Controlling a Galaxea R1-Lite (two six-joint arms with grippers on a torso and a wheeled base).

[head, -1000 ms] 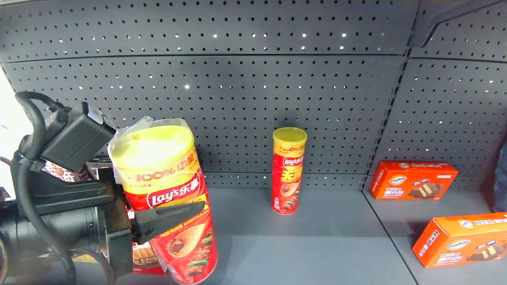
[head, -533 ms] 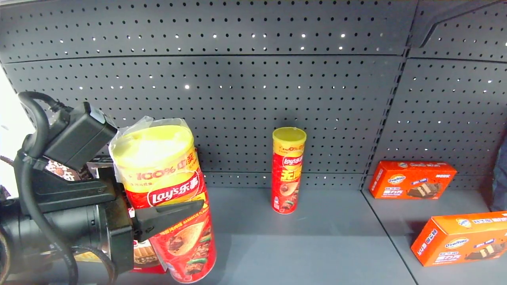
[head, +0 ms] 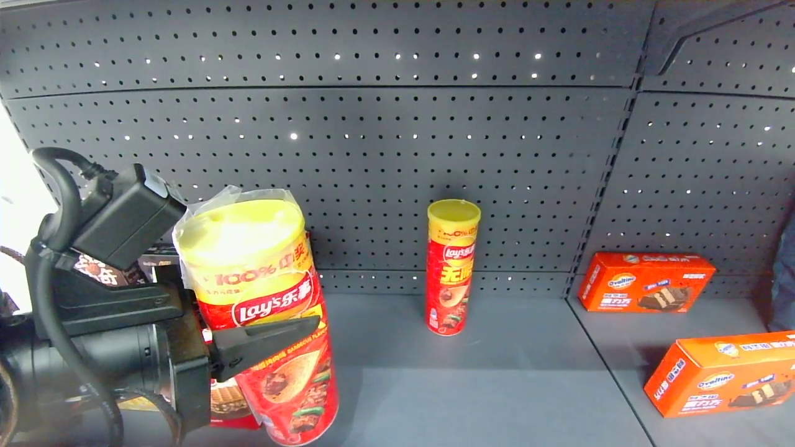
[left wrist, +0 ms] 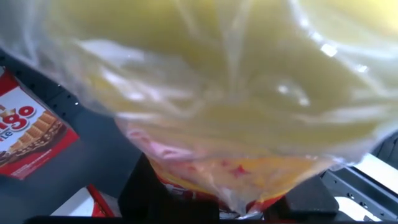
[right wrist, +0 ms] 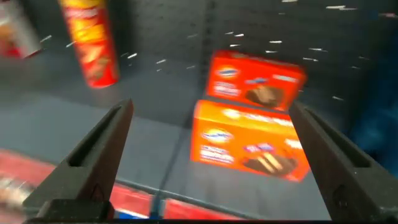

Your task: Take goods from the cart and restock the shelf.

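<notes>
The head camera looks forward and slightly down at the shelf (head: 472, 385) from mid range. The left wrist camera sits very near, just behind its jaws, against the held chip can (left wrist: 217, 74) clamped between them. The head camera sees that can too. The right wrist camera looks out between its spread jaws from farther off. Beyond them stand the standing chip can (right wrist: 93, 46) and two orange boxes (right wrist: 249, 146) — both shared with the head camera.

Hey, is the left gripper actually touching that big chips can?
Touching. In the head view, the left gripper has its black finger pressed flat across the chips can label.
</notes>
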